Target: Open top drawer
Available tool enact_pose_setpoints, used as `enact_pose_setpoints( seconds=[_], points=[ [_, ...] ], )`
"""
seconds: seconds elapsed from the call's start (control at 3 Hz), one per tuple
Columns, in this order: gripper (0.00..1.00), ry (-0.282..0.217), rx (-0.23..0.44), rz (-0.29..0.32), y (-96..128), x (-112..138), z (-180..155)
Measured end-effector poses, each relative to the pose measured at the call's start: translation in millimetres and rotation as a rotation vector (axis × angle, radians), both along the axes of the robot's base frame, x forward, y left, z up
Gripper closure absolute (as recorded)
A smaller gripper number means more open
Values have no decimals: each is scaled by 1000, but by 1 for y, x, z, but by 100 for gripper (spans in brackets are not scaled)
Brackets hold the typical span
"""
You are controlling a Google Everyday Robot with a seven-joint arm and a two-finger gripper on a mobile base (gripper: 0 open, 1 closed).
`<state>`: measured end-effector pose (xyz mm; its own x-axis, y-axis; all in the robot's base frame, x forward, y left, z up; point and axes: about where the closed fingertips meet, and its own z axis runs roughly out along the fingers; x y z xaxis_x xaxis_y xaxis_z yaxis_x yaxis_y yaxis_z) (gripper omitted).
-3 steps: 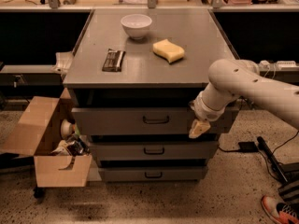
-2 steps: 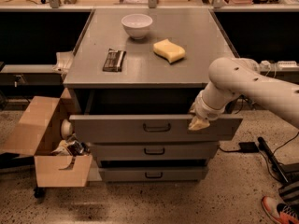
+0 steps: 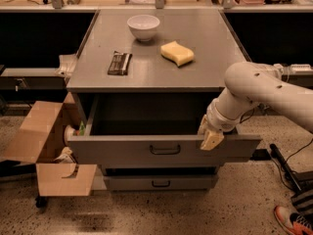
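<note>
The top drawer (image 3: 122, 152) of the grey metal cabinet (image 3: 146, 77) stands pulled far out toward the camera. Its dark inside is open to view and its small dark bar handle (image 3: 165, 150) sits at the centre of the flat front. My gripper (image 3: 209, 136), on the white arm (image 3: 254, 89) coming in from the right, sits at the drawer front's top edge, right of the handle. A narrower grey drawer (image 3: 156, 182) with a like handle shows below, shut.
On the cabinet top lie a white bowl (image 3: 143, 26), a yellow sponge (image 3: 177, 53) and a dark snack bar (image 3: 120, 62). An open cardboard box (image 3: 44, 146) stands on the floor at the left. Cables (image 3: 288, 168) and a shoe (image 3: 292, 219) lie at the right.
The top drawer has slid much further out toward the camera. My gripper has moved with its front edge, toward the camera.
</note>
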<state>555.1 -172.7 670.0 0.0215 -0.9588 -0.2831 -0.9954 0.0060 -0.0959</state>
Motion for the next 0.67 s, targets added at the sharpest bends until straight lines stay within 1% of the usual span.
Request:
enact_pose_setpoints(
  seconds=[0.33,0.67],
  points=[
    [65,0,0,0,0,0,0],
    [43,0,0,0,0,0,0]
  ],
)
